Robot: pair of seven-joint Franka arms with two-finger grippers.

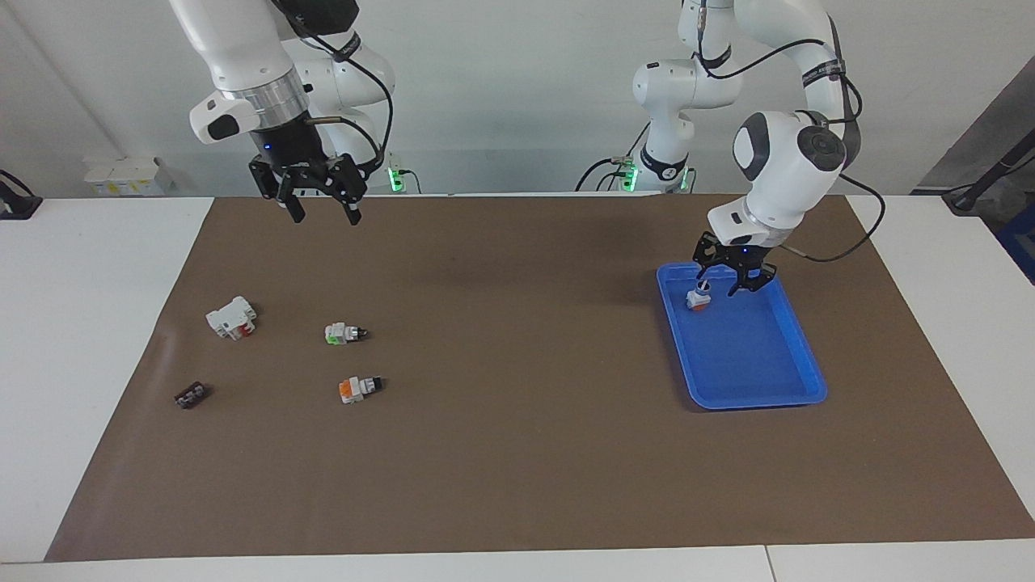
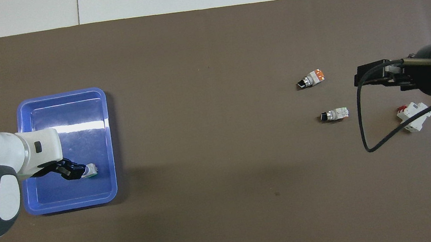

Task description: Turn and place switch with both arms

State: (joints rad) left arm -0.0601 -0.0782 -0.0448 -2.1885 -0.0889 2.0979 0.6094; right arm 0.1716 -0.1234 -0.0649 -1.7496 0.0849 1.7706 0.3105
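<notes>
The switch [image 1: 698, 301] [image 2: 90, 170] sits in the blue tray [image 1: 756, 402] [image 2: 106, 124], at the tray's end nearer to the robots, with its black knob pointing up. My left gripper [image 1: 722, 285] [image 2: 72, 170] hangs just over it, open, its fingers apart on either side of the knob. The switch's green end shows in the overhead view. My right gripper [image 1: 323, 213] [image 2: 364, 76] is open and holds nothing. It is raised high over the mat, at the right arm's end.
At the right arm's end of the brown mat lie a second green-ended switch [image 1: 344, 332] [image 2: 335, 114], an orange-ended switch [image 1: 358, 389] [image 2: 311, 79], a white-and-red block [image 1: 232, 317] [image 2: 413, 117] and a small black part [image 1: 190, 395].
</notes>
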